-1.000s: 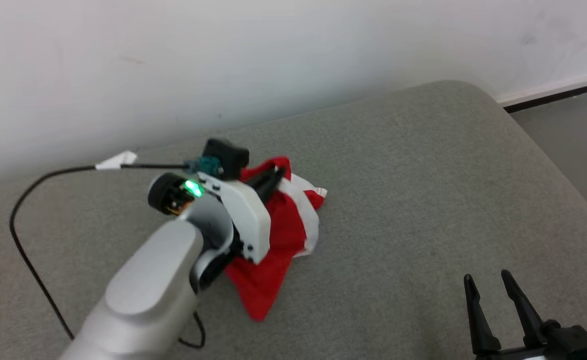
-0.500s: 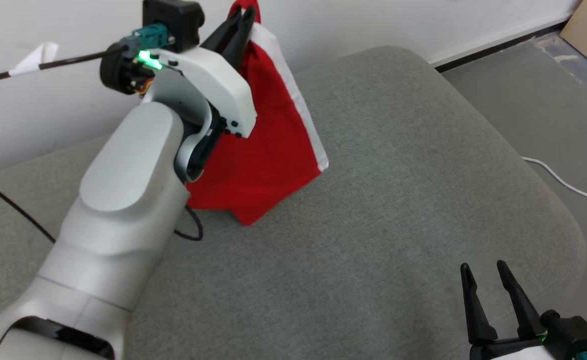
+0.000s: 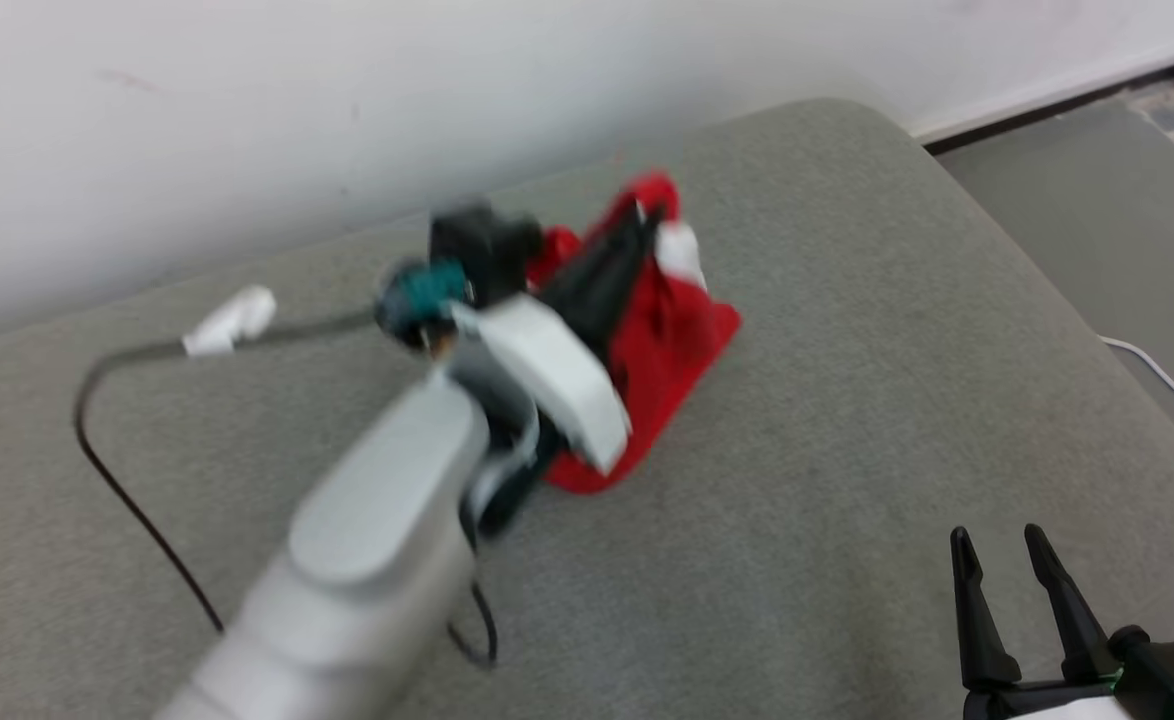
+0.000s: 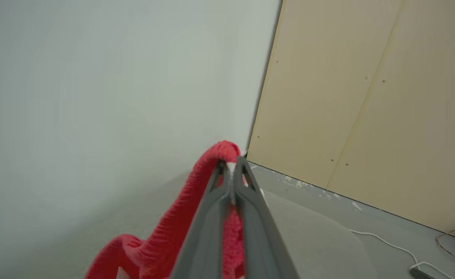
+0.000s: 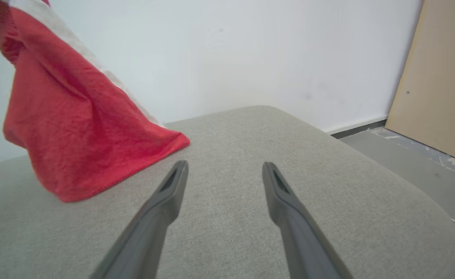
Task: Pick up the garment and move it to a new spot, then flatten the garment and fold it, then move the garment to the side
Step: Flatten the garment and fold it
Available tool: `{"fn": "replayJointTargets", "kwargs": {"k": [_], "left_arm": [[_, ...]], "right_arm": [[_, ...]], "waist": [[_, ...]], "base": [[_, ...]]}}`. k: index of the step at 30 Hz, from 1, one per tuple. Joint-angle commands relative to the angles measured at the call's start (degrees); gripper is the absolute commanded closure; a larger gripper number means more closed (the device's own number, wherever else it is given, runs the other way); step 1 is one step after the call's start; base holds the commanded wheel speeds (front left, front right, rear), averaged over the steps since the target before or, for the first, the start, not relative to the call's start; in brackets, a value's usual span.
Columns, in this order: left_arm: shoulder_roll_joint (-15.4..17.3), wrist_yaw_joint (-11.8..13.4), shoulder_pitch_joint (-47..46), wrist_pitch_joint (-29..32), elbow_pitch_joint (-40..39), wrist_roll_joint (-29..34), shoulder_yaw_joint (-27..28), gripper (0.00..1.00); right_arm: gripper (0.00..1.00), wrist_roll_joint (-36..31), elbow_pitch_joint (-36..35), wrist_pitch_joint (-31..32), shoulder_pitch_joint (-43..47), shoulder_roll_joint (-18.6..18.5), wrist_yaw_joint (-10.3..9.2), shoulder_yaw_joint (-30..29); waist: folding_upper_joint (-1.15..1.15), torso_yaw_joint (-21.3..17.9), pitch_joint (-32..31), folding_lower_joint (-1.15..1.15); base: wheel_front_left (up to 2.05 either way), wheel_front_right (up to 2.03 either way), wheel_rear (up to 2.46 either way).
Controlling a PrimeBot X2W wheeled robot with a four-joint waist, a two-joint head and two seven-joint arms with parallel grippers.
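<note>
Pinching red, white-edged garment (image 3: 682,335) in clamped left gripper (image 3: 649,213), lower edge on grey fabric cushion (image 3: 847,420); right gripper (image 3: 999,535) spread wide, empty; white wall (image 3: 347,110) behind, grey floor (image 3: 1097,200) alongside.

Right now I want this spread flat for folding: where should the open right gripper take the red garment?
Probably the garment's pointed lower corner, approached low from the robot's right. The left gripper pinches its top, so it drapes down, and that corner lies on the cushion just ahead of the right gripper.
</note>
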Motion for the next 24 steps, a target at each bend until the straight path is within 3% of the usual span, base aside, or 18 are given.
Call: {"fn": "replayJointTargets", "kwargs": {"k": [1,8,12,18,24], "left_arm": [[1.0,-0.2,5.8,0.3,-3.5,-2.6,-1.2,1.0],[6.9,0.8,24.8,1.1,-15.7,-6.9,-4.7,1.0],[10.5,3.3,35.2,-0.2,-18.8,-8.1,-5.1,1.0],[13.2,5.3,44.4,-4.3,-16.7,-9.1,-4.0,1.0],[12.9,7.1,47.9,-6.6,-10.4,-10.3,1.0,1.0]], "right_arm": [[0.0,-1.0,0.0,0.0,1.1,-0.1,0.02,-0.7],[0.0,-3.3,-0.3,0.0,3.3,-0.1,0.02,-2.2],[0.0,-4.2,-0.2,0.0,4.3,-0.1,0.02,-2.4],[0.0,-4.4,0.1,0.0,5.6,-0.8,0.02,-3.1],[0.0,-4.7,0.2,0.0,7.1,-1.2,0.02,-3.0]], "waist": [[0.0,2.4,-1.7,0.0],[0.0,7.2,-4.3,0.0],[0.0,10.4,-5.3,0.0],[0.0,14.1,-6.9,0.0],[0.0,16.1,-8.0,0.0]], "base": [[0.0,0.0,0.0],[0.0,0.0,0.0],[0.0,0.0,0.0],[0.0,0.0,0.0],[0.0,0.0,0.0]]}}
